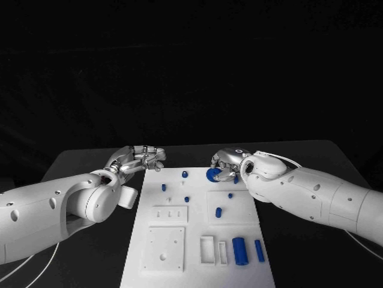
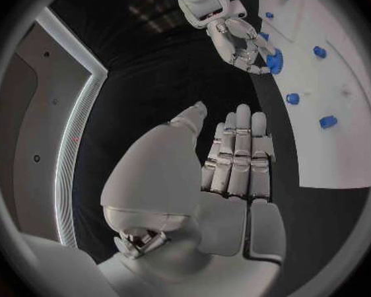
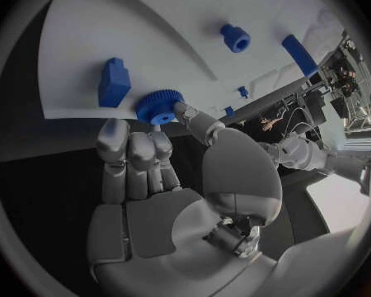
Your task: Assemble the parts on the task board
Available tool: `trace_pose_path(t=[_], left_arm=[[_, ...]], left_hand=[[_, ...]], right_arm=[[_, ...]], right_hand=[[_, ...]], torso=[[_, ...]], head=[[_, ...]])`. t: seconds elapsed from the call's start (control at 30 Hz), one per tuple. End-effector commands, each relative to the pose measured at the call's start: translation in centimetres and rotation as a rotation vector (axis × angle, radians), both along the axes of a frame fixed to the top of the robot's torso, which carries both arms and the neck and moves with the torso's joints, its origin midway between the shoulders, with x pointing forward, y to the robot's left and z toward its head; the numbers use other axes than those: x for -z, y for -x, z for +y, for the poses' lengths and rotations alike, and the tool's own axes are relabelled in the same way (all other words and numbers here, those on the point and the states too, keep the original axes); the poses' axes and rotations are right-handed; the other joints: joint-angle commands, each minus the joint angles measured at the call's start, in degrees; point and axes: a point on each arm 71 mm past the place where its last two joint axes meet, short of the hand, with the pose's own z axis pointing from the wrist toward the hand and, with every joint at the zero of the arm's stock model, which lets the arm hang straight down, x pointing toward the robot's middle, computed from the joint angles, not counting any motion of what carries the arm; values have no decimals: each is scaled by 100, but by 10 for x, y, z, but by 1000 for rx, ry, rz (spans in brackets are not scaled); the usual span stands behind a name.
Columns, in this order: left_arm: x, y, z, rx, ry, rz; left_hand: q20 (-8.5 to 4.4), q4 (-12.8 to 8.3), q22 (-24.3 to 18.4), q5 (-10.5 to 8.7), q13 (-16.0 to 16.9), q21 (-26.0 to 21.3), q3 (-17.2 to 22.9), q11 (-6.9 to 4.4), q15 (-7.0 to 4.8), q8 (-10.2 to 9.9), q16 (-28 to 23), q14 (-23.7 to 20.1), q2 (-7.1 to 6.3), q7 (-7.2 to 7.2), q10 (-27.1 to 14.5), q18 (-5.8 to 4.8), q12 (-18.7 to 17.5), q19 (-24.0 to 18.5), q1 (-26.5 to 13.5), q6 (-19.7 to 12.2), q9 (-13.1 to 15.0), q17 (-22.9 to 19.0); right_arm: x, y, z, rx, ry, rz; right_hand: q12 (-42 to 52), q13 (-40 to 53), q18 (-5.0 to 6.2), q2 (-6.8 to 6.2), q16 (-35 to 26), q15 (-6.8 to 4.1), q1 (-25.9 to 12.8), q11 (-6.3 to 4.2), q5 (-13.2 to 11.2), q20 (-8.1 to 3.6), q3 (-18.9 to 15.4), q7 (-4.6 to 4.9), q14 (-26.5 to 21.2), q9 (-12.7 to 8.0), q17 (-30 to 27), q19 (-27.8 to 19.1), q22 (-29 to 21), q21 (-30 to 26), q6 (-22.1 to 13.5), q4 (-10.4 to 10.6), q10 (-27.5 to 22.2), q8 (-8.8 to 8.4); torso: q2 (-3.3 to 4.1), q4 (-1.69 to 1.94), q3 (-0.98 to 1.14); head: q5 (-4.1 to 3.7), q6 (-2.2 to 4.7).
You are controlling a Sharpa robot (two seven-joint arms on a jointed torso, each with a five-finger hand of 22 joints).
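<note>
The white task board (image 1: pixel 200 240) lies in the middle of the black table. My right hand (image 1: pixel 233 163) is over the board's far right corner and is about to pinch a blue ridged wheel (image 1: pixel 214 174) between thumb and fingertips. In the right wrist view the wheel (image 3: pixel 159 105) sits at the tips of that hand (image 3: pixel 152 178), right at the board's edge (image 3: pixel 78 105). My left hand (image 1: pixel 141 158) hovers just off the board's far left corner. In the left wrist view it (image 2: pixel 235 162) holds nothing, its fingers straight; the right hand (image 2: pixel 235 39) and wheel (image 2: pixel 274 61) are beyond it.
Several small blue pegs stand on the board's far half, such as one (image 1: pixel 185 174) and another (image 1: pixel 218 211). A thick blue cylinder (image 1: pixel 239 250) and a thinner one (image 1: pixel 259 250) lie at the near right. A blue block (image 3: pixel 113 82) stands close to the wheel.
</note>
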Motion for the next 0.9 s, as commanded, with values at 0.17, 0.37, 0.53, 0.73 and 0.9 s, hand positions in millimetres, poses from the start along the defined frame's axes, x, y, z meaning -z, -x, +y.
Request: trace_pose_path(t=[0.17, 0.37, 0.53, 0.73, 0.9], left_arm=[[-1, 1, -2, 16, 7, -3], [0, 1, -2, 17, 7, -2], [0, 1, -1, 17, 7, -1], [0, 2, -1, 18, 7, 1], [0, 2, -1, 14, 5, 2]], left_hand=[[-21, 7, -6, 0, -5, -26, -23, 0, -10, -26, -37, 39, 1, -12, 36, 117, -23, -10, 67, 33, -10, 8], [-20, 12, -6, 0, -6, -26, -26, 1, -9, -27, -40, 40, 3, -11, 37, 116, -26, -11, 63, 33, -12, 11], [-20, 15, -6, 0, -6, -26, -27, 2, -9, -27, -42, 40, 5, -11, 37, 116, -28, -11, 62, 33, -13, 13], [-20, 18, -6, 1, -7, -26, -29, 2, -9, -28, -45, 40, 7, -10, 38, 116, -29, -11, 63, 33, -14, 15], [-20, 19, -6, 1, -7, -27, -29, 3, -9, -28, -47, 40, 8, -10, 38, 116, -31, -12, 63, 33, -15, 17]], right_arm=[[24, 3, -11, 37, 84, 144], [27, 3, -13, 52, 96, 182], [27, 3, -13, 55, 95, 180], [26, 3, -13, 60, 96, 157], [20, 4, -10, 42, 129, 63]], right_hand=[[-62, -22, 670, 7, -42, -13, -6, -25, 394, -9, 92, 76, 14, 11, 22, -46, 98, 47, 141, -14, -21, 23], [-102, -48, 670, 86, -67, -20, -131, -31, 717, 13, 92, 70, 23, 7, 42, -51, 92, 60, 175, 21, -54, 32], [-120, -58, 670, 96, -79, -28, -161, -41, 758, 12, 94, 60, 25, 11, 51, -56, 89, 61, 207, 34, -70, 47], [-128, -46, 670, 261, -105, -58, -88, -72, 1382, 4, 218, 27, 29, 26, 79, -72, 89, 69, 306, -103, -61, 93], [-126, -35, 670, 311, -119, -80, -109, -95, 1519, 12, 283, 2, 36, 38, 93, -70, 87, 76, 388, -160, -38, 128]], torso=[[-9, 3, 4], [-9, 5, 3], [-5, 3, 4], [0, 6, 2], [-6, 8, -4]], head=[[-20, -26], [-22, -26], [-28, -25], [-30, -38], [-33, -32]])
